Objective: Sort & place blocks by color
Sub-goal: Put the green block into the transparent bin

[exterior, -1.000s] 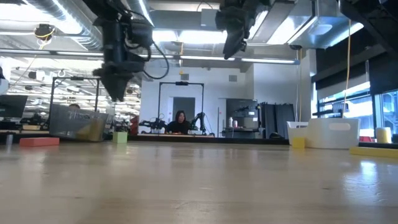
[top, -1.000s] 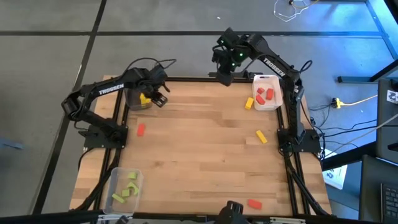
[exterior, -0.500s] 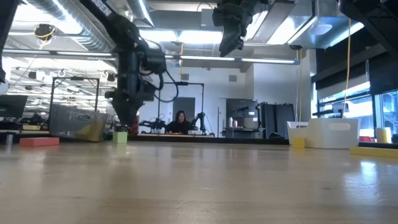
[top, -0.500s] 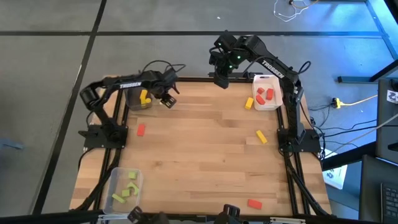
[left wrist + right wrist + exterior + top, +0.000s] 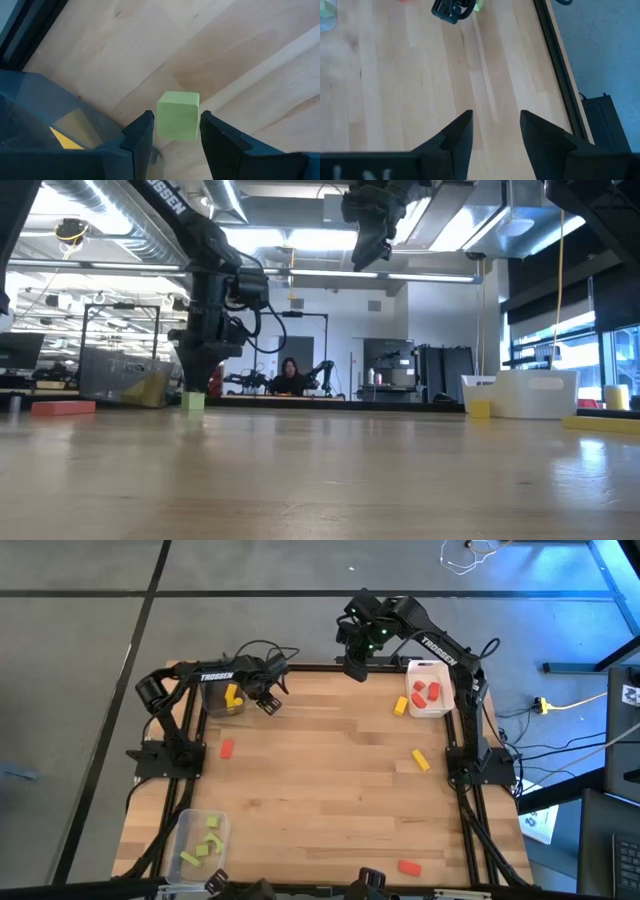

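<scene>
Wooden tabletop (image 5: 320,780) seen from above, partly sorted. Clear tray (image 5: 200,840) at the near left corner already holding several light green blocks (image 5: 205,842); white tray (image 5: 432,688) at the far right holding red blocks (image 5: 428,693); dark grey tray (image 5: 222,697) at the far left holding a yellow block (image 5: 233,698). Still loose on the wood: a red block (image 5: 227,748) near the left edge, another red block (image 5: 409,867) at the near right, a yellow block (image 5: 401,705) just beside the white tray, a yellow bar (image 5: 420,760) toward the right edge. Left gripper (image 5: 267,700) low beside the grey tray; right gripper (image 5: 352,667) raised over the far edge, waiting. Judged roughly two thirds done, with about five pieces left.

Level across the table: left gripper (image 5: 197,381) down almost at the surface, directly over a small green block (image 5: 193,400). Right gripper (image 5: 368,258) high, carrying nothing.

Left wrist: green block (image 5: 177,116) resting on the wood between the spread fingers (image 5: 137,135), a gap on each side, not yet pinched. Grey tray wall (image 5: 35,100) just beside.

Right wrist: fingers (image 5: 457,132) spread over bare wood, nothing between them.
</scene>
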Robot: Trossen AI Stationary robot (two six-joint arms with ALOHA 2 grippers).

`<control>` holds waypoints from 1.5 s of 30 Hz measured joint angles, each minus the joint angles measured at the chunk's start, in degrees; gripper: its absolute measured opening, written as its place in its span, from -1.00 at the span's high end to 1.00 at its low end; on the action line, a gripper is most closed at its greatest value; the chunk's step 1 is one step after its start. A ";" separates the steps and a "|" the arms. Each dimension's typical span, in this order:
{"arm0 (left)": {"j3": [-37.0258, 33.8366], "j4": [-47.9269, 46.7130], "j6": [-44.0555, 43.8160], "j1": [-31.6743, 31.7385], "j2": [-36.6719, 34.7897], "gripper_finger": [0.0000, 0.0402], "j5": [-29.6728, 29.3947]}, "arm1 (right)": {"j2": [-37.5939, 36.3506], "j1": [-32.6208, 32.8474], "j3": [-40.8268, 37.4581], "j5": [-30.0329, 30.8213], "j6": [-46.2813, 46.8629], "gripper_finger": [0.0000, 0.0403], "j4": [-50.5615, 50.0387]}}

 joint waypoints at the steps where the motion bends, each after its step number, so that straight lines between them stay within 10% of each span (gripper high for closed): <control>1: 0.00 -0.08 0.00 0.00 0.00 0.25 0.00 | 0.00 0.00 0.00 0.00 -0.02 0.19 0.00; 45: 0.09 0.63 -3.19 0.96 3.80 0.25 -0.37 | 0.00 -0.02 0.00 0.02 -0.24 0.19 -0.07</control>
